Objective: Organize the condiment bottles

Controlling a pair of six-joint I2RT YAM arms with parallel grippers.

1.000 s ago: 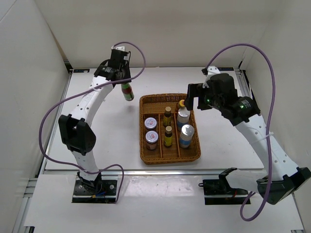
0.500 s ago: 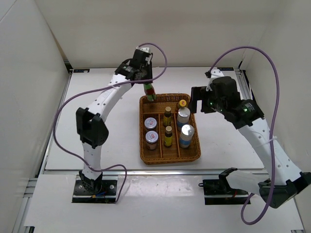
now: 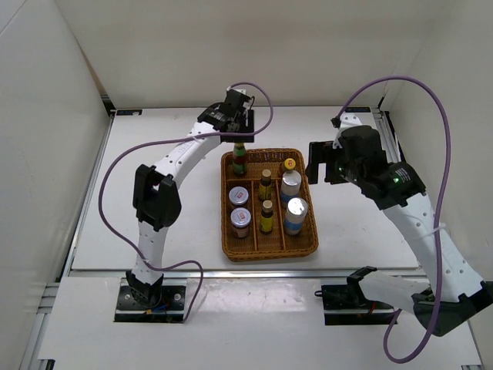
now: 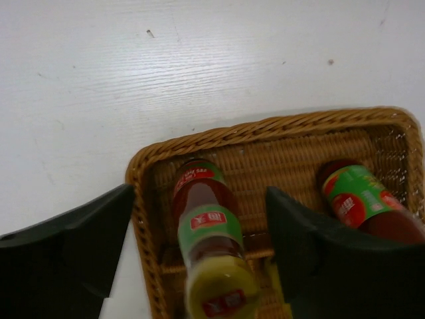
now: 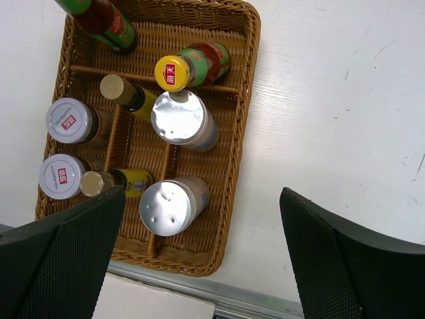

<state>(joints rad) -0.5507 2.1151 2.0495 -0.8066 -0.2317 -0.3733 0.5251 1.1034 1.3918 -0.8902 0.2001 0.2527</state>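
— Where does the left tool (image 4: 199, 206) stand?
— Above the far left corner of the wicker tray (image 3: 269, 255), pointing down. Its jaws are partly apart, one on each side of a tall yellow-capped bottle (image 4: 207, 229). A gap shows on both sides, so it grips nothing.
— And the bottle itself?
— It stands upright in the tray's far strip, at the left end, with its base down on the weave. The second tall bottle (image 5: 202, 64), also with a red and green label, is in the same strip at the right end.
— The others?
— They are in three lanes nearer the arms. Two white-lidded jars (image 5: 69, 121) are in the left lane, two brown bottles (image 5: 129, 95) in the middle, and two silver-topped cylinders (image 5: 179, 119) in the right. Each pair stands one behind the other.
— The right tool (image 5: 202, 199)?
— Its jaws are spread wide and hold nothing. It hangs by the tray's right rim, above the white surface (image 3: 154, 193), touching neither.
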